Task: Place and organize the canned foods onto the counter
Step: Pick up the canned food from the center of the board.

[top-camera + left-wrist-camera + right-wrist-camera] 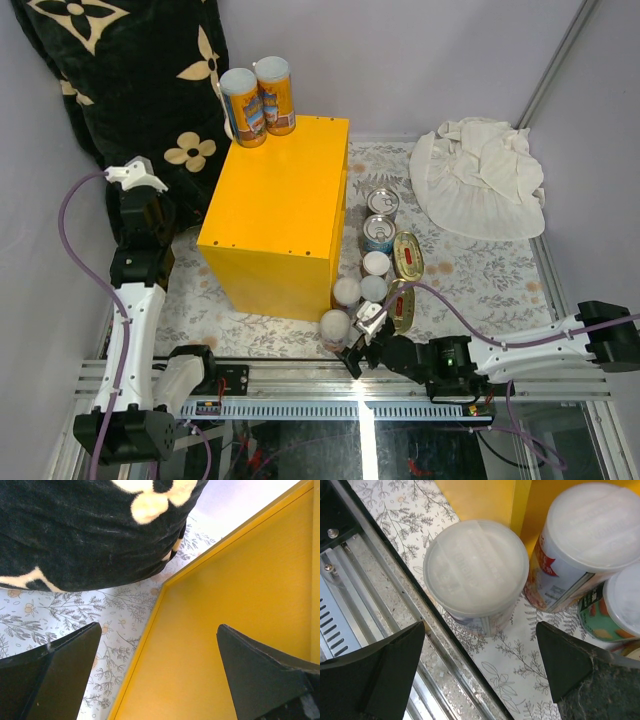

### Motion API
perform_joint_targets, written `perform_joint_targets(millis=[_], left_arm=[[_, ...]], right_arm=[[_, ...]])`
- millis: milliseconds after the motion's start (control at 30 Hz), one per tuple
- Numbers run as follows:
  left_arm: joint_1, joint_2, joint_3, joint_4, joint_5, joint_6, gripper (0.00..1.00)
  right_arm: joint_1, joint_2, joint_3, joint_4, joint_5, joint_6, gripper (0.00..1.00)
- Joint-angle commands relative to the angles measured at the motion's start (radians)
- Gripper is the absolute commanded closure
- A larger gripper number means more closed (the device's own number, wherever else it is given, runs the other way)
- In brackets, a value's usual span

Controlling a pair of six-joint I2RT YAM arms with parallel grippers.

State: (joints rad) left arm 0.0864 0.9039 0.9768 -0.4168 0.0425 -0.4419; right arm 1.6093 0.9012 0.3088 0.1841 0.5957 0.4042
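Observation:
The counter [280, 215] is a bright yellow box in the middle of the table. Two tall cans [258, 100] stand on its far corner. More canned foods stand in a row along its right side: silver-topped ones [380, 220], white-lidded ones [360, 288] and two oval gold tins [406, 256]. My right gripper [362, 330] is open just in front of the nearest white-lidded can [476, 567], with nothing between its fingers [395, 665]; two more cans [592, 525] stand beyond. My left gripper [138, 178] hangs open over the counter's left edge [150, 630], empty.
A black flower-patterned pillow [130, 70] leans at the back left, close to the left arm. A crumpled white cloth [480, 180] lies at the back right. A metal rail [300, 375] runs along the near edge, right behind the right gripper. A floral mat [480, 280] covers the table.

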Motion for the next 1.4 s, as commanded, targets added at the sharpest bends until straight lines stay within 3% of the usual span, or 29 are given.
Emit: perform_joint_targets(millis=[0, 267, 533, 600, 700, 800, 1067, 1233, 1367], left_arm=[[0.005, -0.004, -0.015, 0.014, 0.027, 0.014, 0.0], [0.005, -0.014, -0.023, 0.019, 0.03, 0.017, 0.0], [0.005, -0.015, -0.025, 0.018, 0.04, 0.025, 0.0], [0.005, -0.016, -0.024, 0.018, 0.039, 0.026, 0.0], [0.005, -0.017, -0.026, 0.018, 0.037, 0.029, 0.0], [0.005, -0.021, -0.028, 0.018, 0.032, 0.029, 0.0], [0.006, -0.016, -0.024, 0.021, 0.047, 0.022, 0.0], [0.006, -0.021, -0.027, 0.023, 0.04, 0.023, 0.0], [0.006, -0.021, -0.026, 0.023, 0.037, 0.022, 0.0]], right_arm=[[-0.009, 0.031, -0.038, 0.269, 0.046, -0.062, 0.0], [-0.175, 0.16, -0.035, 0.411, -0.238, -0.085, 0.0], [-0.212, 0.318, -0.007, 0.515, -0.276, -0.098, 0.03], [-0.215, 0.322, -0.002, 0.507, -0.263, -0.09, 0.11], [-0.215, 0.295, 0.017, 0.459, -0.238, -0.082, 0.37], [-0.216, 0.241, 0.018, 0.432, -0.224, -0.083, 0.53], [-0.215, -0.039, 0.116, 0.213, -0.301, -0.157, 0.69], [-0.215, -0.133, 0.354, -0.12, -0.38, -0.228, 0.86], [-0.215, -0.132, 0.594, -0.373, -0.427, -0.266, 0.9]])
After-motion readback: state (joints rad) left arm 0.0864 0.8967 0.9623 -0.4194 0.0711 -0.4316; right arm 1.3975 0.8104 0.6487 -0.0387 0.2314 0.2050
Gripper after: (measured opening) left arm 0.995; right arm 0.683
